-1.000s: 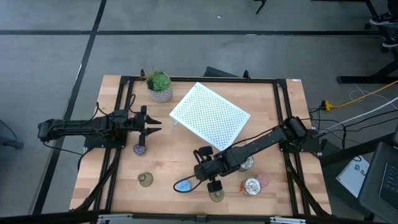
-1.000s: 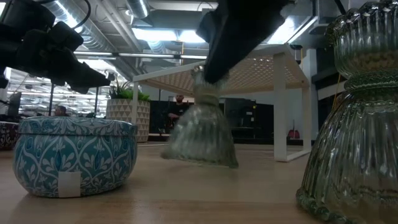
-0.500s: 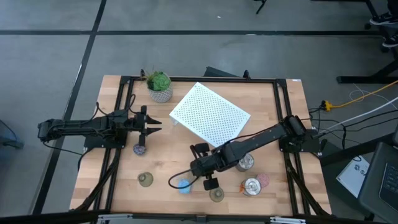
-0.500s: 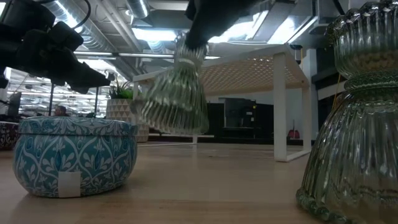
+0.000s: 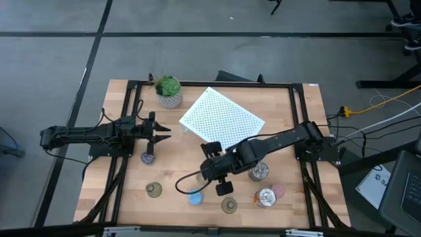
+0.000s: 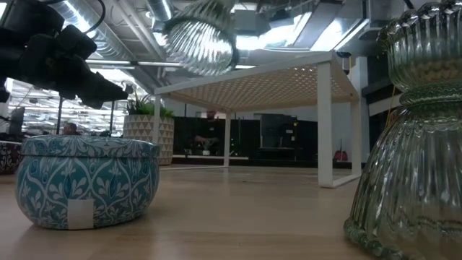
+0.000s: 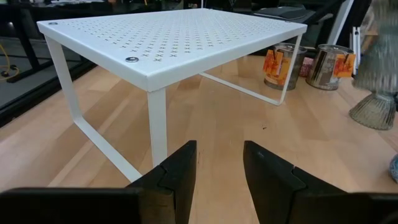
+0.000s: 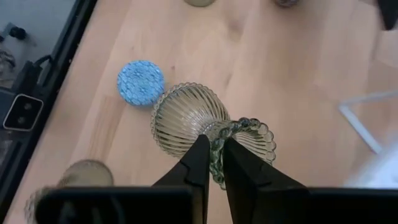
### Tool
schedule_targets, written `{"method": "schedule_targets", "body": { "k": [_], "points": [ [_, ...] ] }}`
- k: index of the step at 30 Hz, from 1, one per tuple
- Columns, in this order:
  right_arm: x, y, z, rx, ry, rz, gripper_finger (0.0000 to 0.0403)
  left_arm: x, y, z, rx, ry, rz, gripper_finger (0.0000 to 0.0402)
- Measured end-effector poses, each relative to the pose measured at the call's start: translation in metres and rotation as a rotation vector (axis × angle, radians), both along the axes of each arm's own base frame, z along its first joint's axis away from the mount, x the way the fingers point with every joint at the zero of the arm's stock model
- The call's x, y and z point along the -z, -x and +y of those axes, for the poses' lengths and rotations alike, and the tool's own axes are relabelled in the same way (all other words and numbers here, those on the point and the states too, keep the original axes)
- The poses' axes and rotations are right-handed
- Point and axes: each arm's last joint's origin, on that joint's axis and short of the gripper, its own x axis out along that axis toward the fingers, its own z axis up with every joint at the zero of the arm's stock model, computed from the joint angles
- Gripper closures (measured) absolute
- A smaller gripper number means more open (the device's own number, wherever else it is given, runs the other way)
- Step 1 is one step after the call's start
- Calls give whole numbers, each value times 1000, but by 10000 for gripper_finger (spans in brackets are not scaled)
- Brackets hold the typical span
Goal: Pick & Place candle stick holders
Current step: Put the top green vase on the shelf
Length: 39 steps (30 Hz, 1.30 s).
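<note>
My right gripper [image 5: 212, 172] is shut on an olive-green ribbed bell-shaped holder [image 8: 186, 118], which is high above the table in the low view [image 6: 201, 40]. The blue holder [image 5: 195, 197], two more green ones [image 5: 154, 191] [image 5: 229, 206], two silver ones [image 5: 260, 172] [image 5: 266, 197], the pink one [image 5: 279, 190] and the purple one [image 5: 148, 158] stand on the table. My left gripper [image 5: 163, 131] is open and empty above the left side, just far of the purple holder. My right gripper pinches the green holder's narrow neck [image 8: 215, 144] between its two fingers, between the wide ribbed bell and the smaller beaded rim [image 8: 252, 134]. The fingers slant down from above. The holder is lifted clear of the table and tilted.
The white perforated stand [image 5: 222, 122] stands on thin legs at the far middle. A green potted plant [image 5: 169, 91] stands at the far left. One green holder [image 6: 415, 144] stands very close to the low camera. Bare wood lies between the stand and the near row of holders.
My right gripper has risen and gone a little toward the far edge, still shut on the green holder. The holder has gone from just above the tabletop to well clear of it and has tipped further over.
</note>
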Motion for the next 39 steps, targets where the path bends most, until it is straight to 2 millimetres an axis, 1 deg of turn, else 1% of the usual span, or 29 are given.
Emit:
{"method": "schedule_targets", "body": {
  "k": [4, 8, 18, 21, 23, 27, 32, 36, 39],
  "points": [
    [-24, 11, -5, 10, 29, 20, 369, 0, 0, 0, 0, 0, 0, 274],
    [-47, 31, -14, 43, 48, 50, 369, 0, 0, 0, 0, 0, 0, 274],
    [-82, 78, -42, 199, 166, 88, 369, 0, 0, 0, 0, 0, 1, 274],
    [-87, 84, -45, 239, 165, 60, 369, 0, 0, 0, 0, 0, 0, 274],
    [-87, 88, -49, 247, 166, 72, 369, 0, 0, 0, 0, 0, 0, 274],
    [-80, 83, -54, 286, 163, 92, 369, 0, 0, 0, 0, 0, 2, 274],
    [-74, 83, -64, 423, 160, 86, 369, 0, 0, 0, 0, 0, 0, 274],
    [-75, 92, -74, 516, 155, 70, 369, 0, 0, 0, 0, 0, 0, 274],
    [-69, 99, -82, 577, 173, 84, 369, 0, 0, 0, 0, 0, 0, 274]
  ]
}}
